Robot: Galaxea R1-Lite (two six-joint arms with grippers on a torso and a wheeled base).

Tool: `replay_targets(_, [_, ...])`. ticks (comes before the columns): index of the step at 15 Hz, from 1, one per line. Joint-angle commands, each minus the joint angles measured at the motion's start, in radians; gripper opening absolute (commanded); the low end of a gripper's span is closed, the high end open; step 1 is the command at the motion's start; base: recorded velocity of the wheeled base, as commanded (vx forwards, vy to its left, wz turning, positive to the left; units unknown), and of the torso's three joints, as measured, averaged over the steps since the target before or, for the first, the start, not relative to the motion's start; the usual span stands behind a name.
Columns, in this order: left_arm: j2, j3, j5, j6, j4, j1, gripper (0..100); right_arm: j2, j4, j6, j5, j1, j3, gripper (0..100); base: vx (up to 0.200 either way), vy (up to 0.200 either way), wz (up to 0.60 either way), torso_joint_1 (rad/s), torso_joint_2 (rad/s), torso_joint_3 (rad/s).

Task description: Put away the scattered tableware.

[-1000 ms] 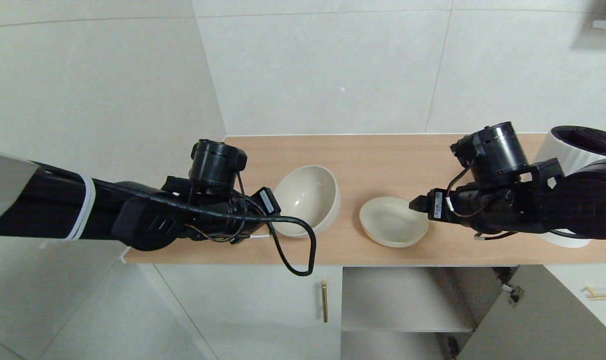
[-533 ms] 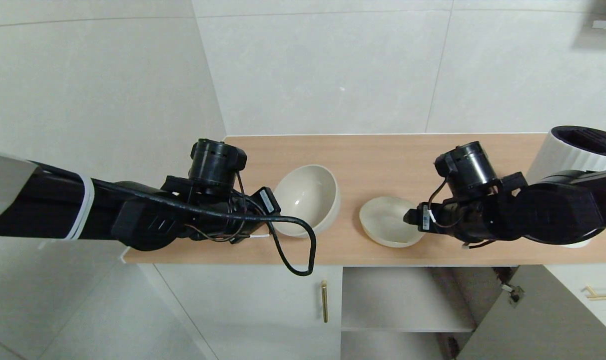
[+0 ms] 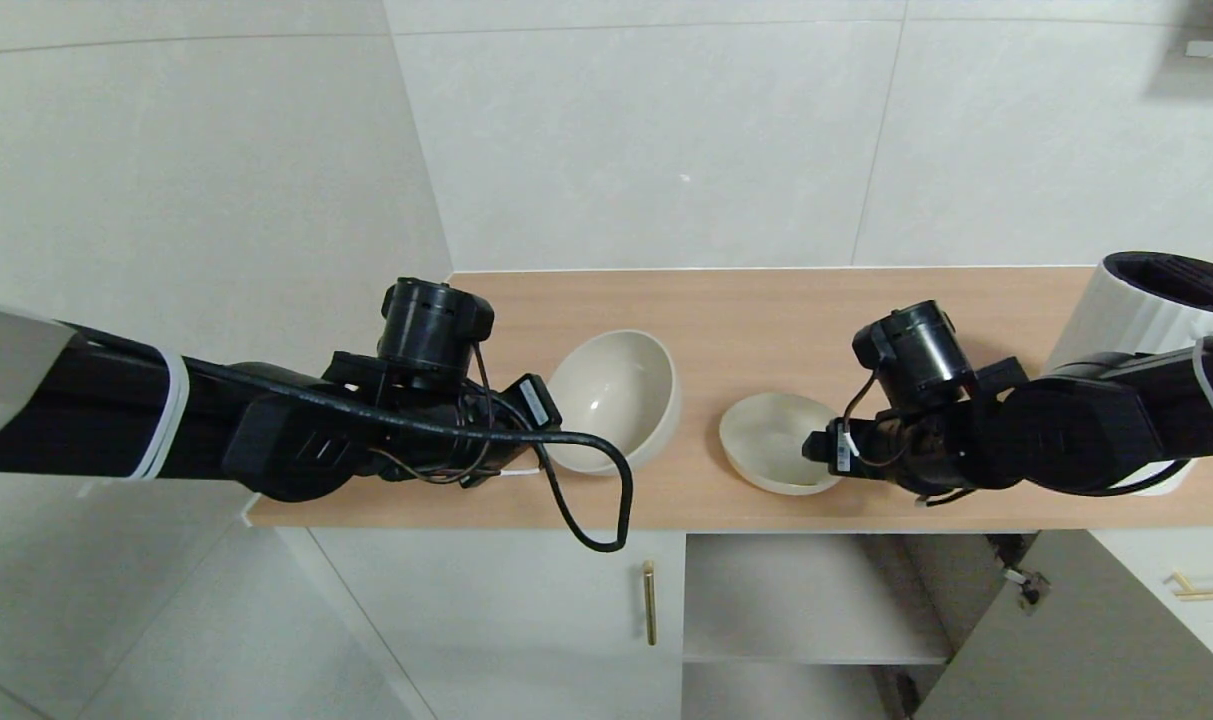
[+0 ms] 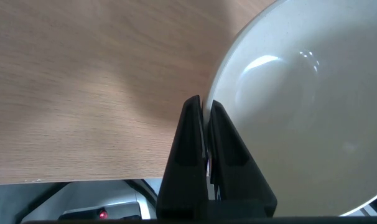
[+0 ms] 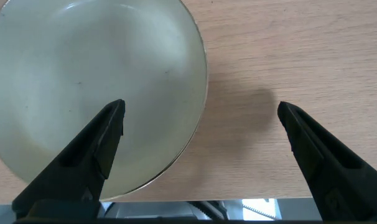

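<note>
Where the left gripper (image 4: 204,102) ends, its two dark fingers (image 4: 191,143) are pressed together on the rim of the deep cream ceramic bowl (image 4: 300,112), one finger outside the wall and the other just inside it. The deep cream ceramic bowl (image 3: 616,395) is tilted on the light wooden counter (image 3: 766,310), and its inside holds only glossy glaze and a few glints of light.

The right gripper (image 5: 201,107) has its fingers (image 5: 95,149) spread wide apart. One finger is over the inside of the shallow pale translucent bowl (image 5: 95,87) and the other over bare wood beyond it, so the near rim lies between them. Whether either finger touches that rim cannot be told. The shallow pale translucent bowl (image 3: 776,440) sits upright near the counter's front edge, just to the right of the cream one and apart from it, with only a smooth, faintly speckled bottom showing inside.

At the counter's right end, behind the right arm, stands a white ribbed cylindrical container (image 3: 1146,300) with a dark interior whose contents cannot be made out. Below the counter, the white cabinet (image 3: 806,590) has an open compartment with a bare shelf.
</note>
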Motion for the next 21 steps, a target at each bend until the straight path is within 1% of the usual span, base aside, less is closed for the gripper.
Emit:
replay_targets(1, [-0.001, 0.0, 0.0, 0.0, 0.001, 0.0, 0, 0.003, 0.001, 0.0, 0.0, 0.001, 0.0, 100, 0.0, 0.0, 0.0, 0.0, 0.0, 0.0])
replay_targets(2, [-0.001, 0.0, 0.0, 0.0, 0.001, 0.0, 0, 0.005, -0.001, 0.001, 0.0, 0.001, -0.002, 100, 0.0, 0.0, 0.0, 0.0, 0.0, 0.0])
replay_targets(3, [-0.001, 0.0, 0.0, 0.0, 0.001, 0.0, 0, 0.006, 0.001, 0.003, 0.0, 0.001, -0.002, 0, 0.0, 0.0, 0.0, 0.0, 0.0, 0.0])
replay_targets(15, [-0.018, 0.003, 0.0, 0.0, 0.004, 0.0, 0, -0.011, -0.014, 0.008, 0.003, 0.001, -0.002, 0, 0.0, 0.0, 0.0, 0.0, 0.0, 0.0])
replay_targets(17, [-0.052, 0.022, -0.002, 0.001, 0.007, 0.0, 0, -0.051, -0.007, 0.008, 0.009, 0.001, 0.012, 0, 0.0, 0.0, 0.0, 0.0, 0.0, 0.0])
replay_targets(18, [-0.073, 0.038, -0.002, 0.005, 0.007, 0.0, 0, -0.087, -0.005, 0.006, 0.011, 0.001, 0.043, 0, 0.0, 0.0, 0.0, 0.0, 0.0, 0.0])
replay_targets(19, [-0.089, 0.055, -0.002, 0.006, 0.007, 0.0, 0, -0.121, -0.005, 0.004, 0.021, 0.001, 0.07, 0, 0.0, 0.0, 0.0, 0.0, 0.0, 0.0])
replay_targets(20, [-0.123, 0.092, -0.002, 0.018, 0.007, 0.002, 0, -0.187, -0.005, -0.002, 0.074, 0.001, 0.127, 0, 0.0, 0.0, 0.0, 0.0, 0.0, 0.0])
replay_targets(21, [-0.152, 0.121, -0.003, 0.043, 0.007, 0.005, 0, -0.239, -0.004, -0.003, 0.141, 0.001, 0.156, 0, 0.0, 0.0, 0.0, 0.0, 0.0, 0.0])
